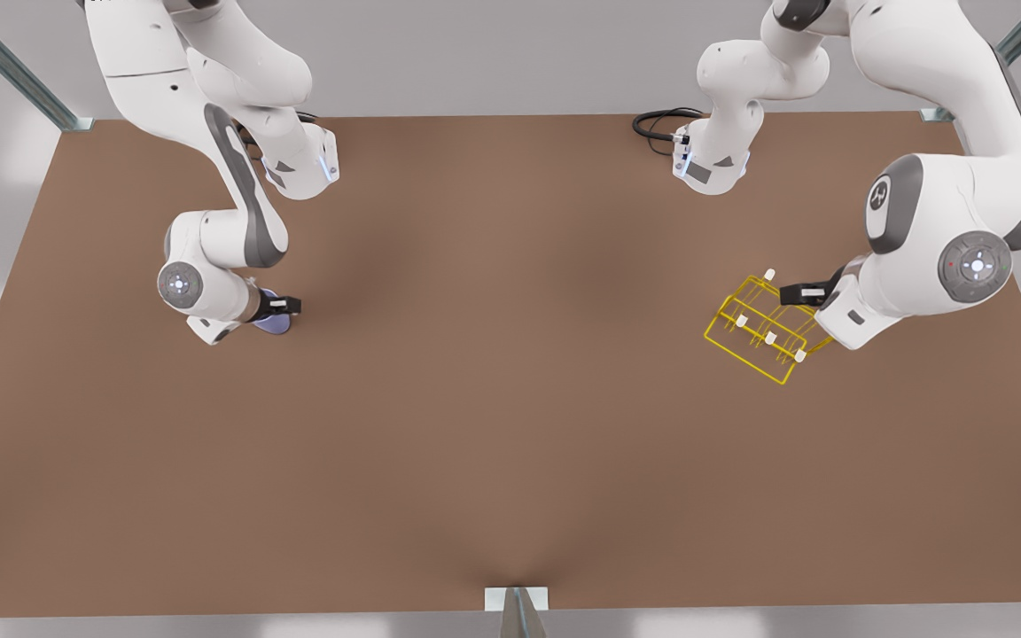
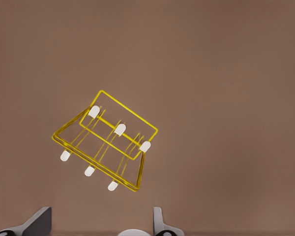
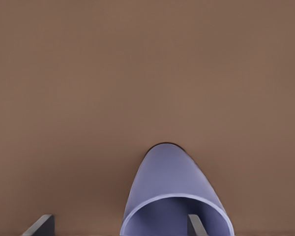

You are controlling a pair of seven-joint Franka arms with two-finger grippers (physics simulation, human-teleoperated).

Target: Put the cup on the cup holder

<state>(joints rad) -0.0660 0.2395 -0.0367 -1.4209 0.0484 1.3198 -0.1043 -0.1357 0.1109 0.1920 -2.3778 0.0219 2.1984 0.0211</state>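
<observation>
— Right gripper (image 3: 120,225)?
— Fingers spread, one fingertip (image 3: 195,224) inside the mouth of the lavender-blue cup (image 3: 173,196), the other outside it; cup standing upright on the brown table (image 1: 493,399).
— Left gripper (image 2: 101,222)?
— Fingers parted, grasping nothing, hovering above the yellow wire cup holder (image 2: 105,142), just ahead of the fingertips, well apart from the cup.

A plain brown tabletop (image 1: 493,425) sits on grey metal struts (image 1: 19,75) against a pale grey surround, evenly lit

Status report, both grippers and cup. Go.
Right gripper open at cup, one finger inside the rim. Left gripper open over cup holder. Nothing between.
</observation>
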